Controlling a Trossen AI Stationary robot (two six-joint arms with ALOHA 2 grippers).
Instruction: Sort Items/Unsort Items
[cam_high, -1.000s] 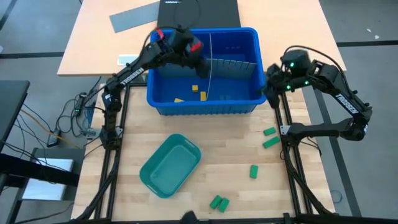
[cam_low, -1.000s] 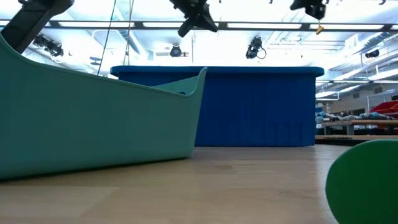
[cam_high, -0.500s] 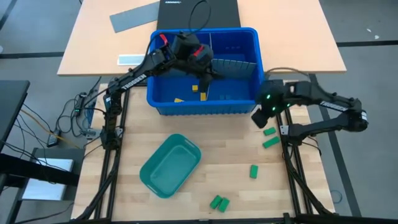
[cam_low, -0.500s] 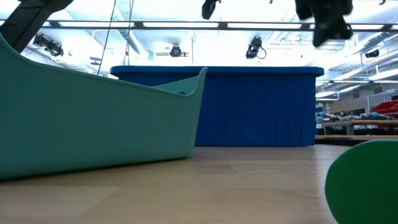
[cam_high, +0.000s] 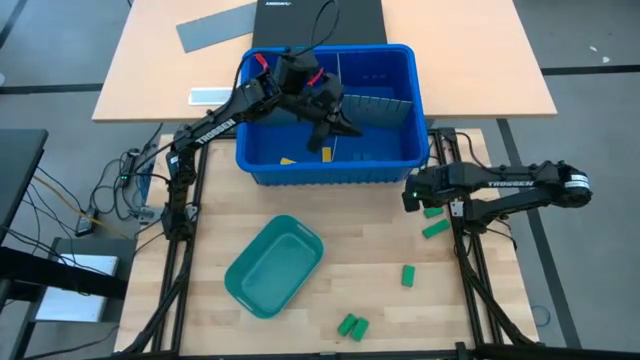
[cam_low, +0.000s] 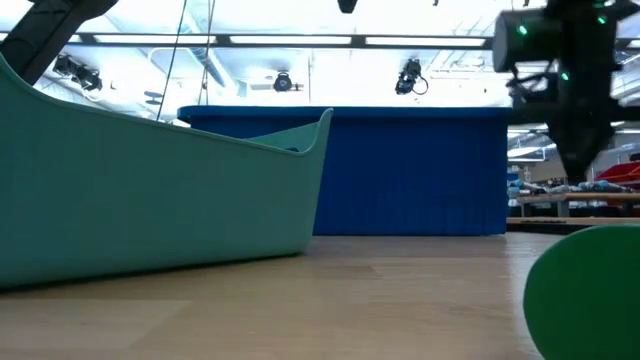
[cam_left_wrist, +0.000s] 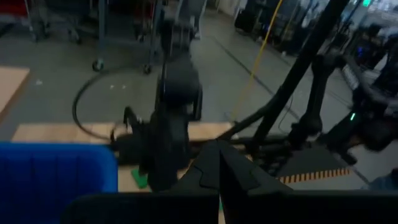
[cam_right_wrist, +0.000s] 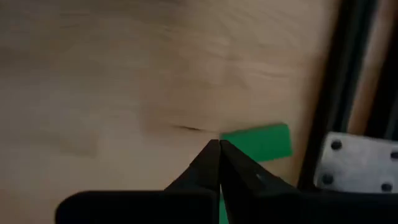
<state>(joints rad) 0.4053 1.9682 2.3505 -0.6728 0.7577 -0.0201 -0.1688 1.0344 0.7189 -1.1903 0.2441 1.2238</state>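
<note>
Green items lie loose on the wooden table: two (cam_high: 432, 211) (cam_high: 435, 229) by the right arm, one (cam_high: 408, 275) nearer, and a pair (cam_high: 352, 325) at the near edge. Yellow items (cam_high: 326, 153) (cam_high: 288, 160) lie inside the blue bin (cam_high: 400, 165). My right gripper (cam_high: 412, 190) (cam_right_wrist: 219, 144) is shut and points down, hanging above the table just left of the first green item (cam_right_wrist: 258, 142). My left gripper (cam_high: 340, 122) (cam_left_wrist: 219, 149) is shut with nothing in it, held high over the bin's middle.
A grey divider (cam_high: 375, 103) stands in the bin. The teal tray (cam_high: 273, 265) (cam_low: 150, 190) lies near the table's left. A green item (cam_low: 590, 290) sits close to the low camera. The arm frames' black rails (cam_high: 465, 250) run along both table sides.
My right gripper has dropped from beside the bin's right wall toward the table, going near, and tipped over until it points down by the green items. My left gripper has swung rightward over the bin and turned about its wrist.
</note>
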